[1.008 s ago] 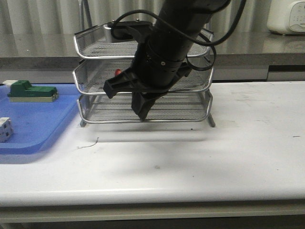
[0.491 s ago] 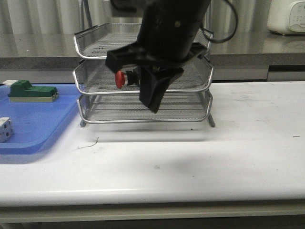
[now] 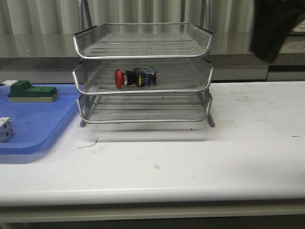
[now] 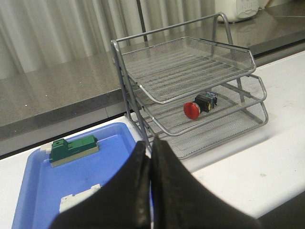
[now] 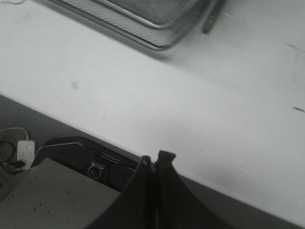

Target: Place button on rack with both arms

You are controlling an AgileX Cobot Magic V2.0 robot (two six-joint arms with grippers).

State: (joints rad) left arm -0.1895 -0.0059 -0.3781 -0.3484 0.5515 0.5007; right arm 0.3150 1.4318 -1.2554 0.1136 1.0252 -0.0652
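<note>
The red-headed button lies on its side on the middle tier of the silver wire rack, its red head facing left; nothing holds it. The left wrist view shows the same button on the rack. My left gripper is shut and empty, above the blue tray's edge and well short of the rack. My right gripper is shut and empty, out past the table's front edge. A blurred part of the right arm shows at the top right of the front view.
A blue plastic tray lies left of the rack with a green block and a white cube on it. A white appliance stands on the back counter. The rack's corner lies far from the right gripper.
The right arm, which covered the rack's front a second ago, has pulled up and to the right. The button now lies uncovered on the middle tier.
</note>
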